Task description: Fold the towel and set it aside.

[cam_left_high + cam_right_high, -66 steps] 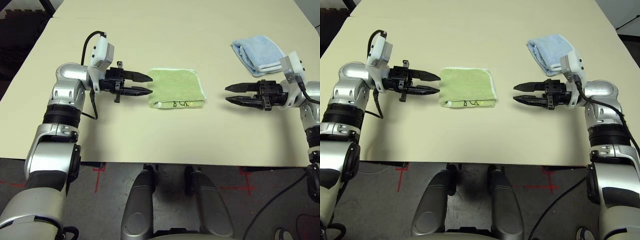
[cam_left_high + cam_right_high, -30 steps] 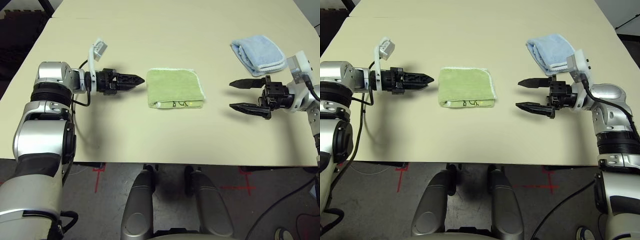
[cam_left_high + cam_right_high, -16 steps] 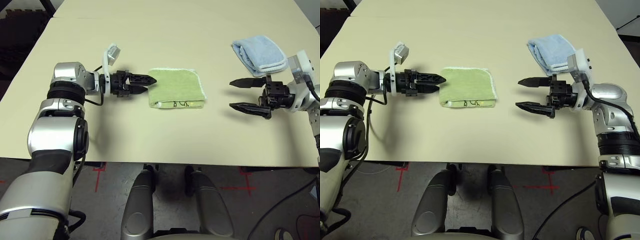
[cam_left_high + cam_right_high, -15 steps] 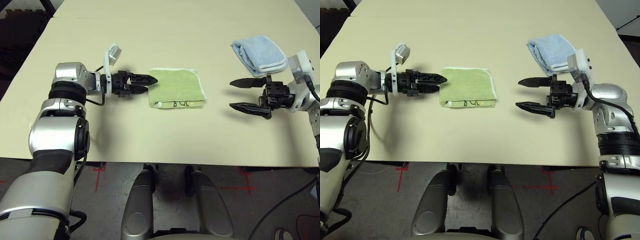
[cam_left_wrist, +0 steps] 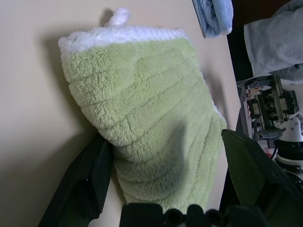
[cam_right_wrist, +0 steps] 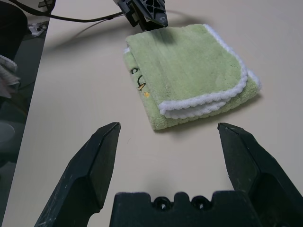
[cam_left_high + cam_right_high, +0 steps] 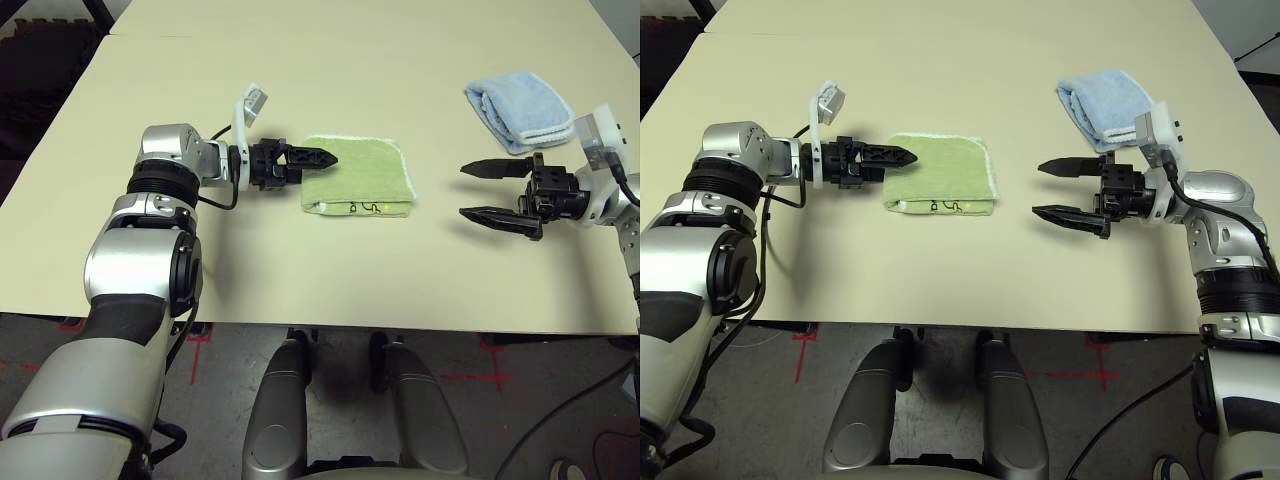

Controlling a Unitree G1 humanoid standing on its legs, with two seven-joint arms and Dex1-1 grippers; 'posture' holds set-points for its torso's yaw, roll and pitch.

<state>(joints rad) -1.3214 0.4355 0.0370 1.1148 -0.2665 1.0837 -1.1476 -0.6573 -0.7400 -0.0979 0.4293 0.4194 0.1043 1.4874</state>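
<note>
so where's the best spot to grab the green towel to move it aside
Probably the towel's folded edge, on the side facing the left gripper. It lies folded flat, so a low sideways pinch there should catch all layers together. The left gripper, open, already straddles that edge, which is also rounded and easy to pinch.
</note>
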